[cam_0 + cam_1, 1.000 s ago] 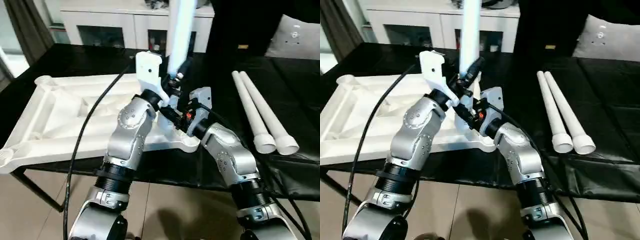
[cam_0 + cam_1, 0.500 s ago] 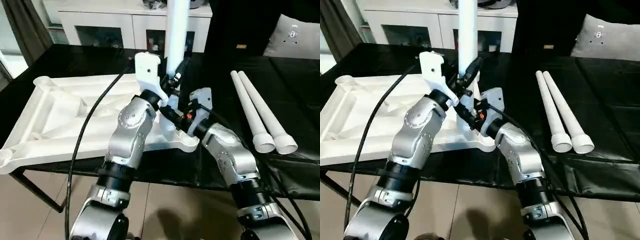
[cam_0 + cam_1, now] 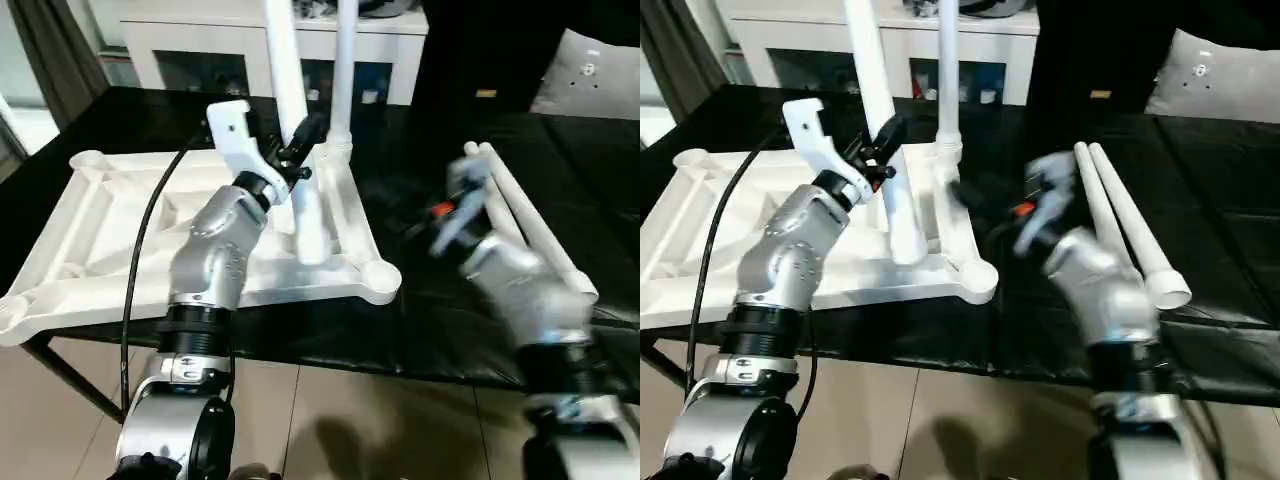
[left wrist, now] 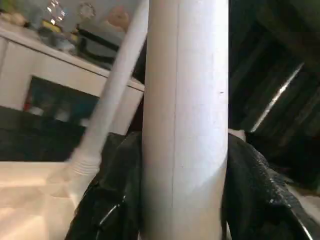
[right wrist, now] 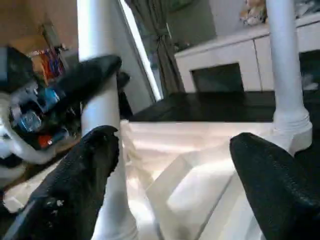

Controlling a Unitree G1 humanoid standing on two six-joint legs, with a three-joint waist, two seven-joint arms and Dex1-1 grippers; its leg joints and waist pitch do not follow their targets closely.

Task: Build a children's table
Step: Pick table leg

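The children's table top (image 3: 120,235) lies ribbed side up on a black-covered table. One white leg (image 3: 345,75) stands upright in its far right corner socket. My left gripper (image 3: 296,150) is shut on a second leg (image 3: 300,190), black fingers (image 4: 107,200) on both sides of it. This leg tilts, its thick end down on the top's underside, just left of the near right corner socket (image 3: 383,280). My right gripper (image 5: 175,165) is open wide with nothing in it, off to the right of the top, and blurred (image 3: 445,205) in the head views.
Two more white legs (image 3: 525,235) lie side by side on the black cover at the right. A white cabinet with glass doors (image 3: 190,50) stands behind the table. A grey cushion (image 3: 590,75) sits at the far right. A black cable (image 3: 150,240) runs along my left arm.
My right gripper has opened, let go of the leg and swung away to the right. My left gripper has carried the leg leftward, so the upright leg behind it now shows.
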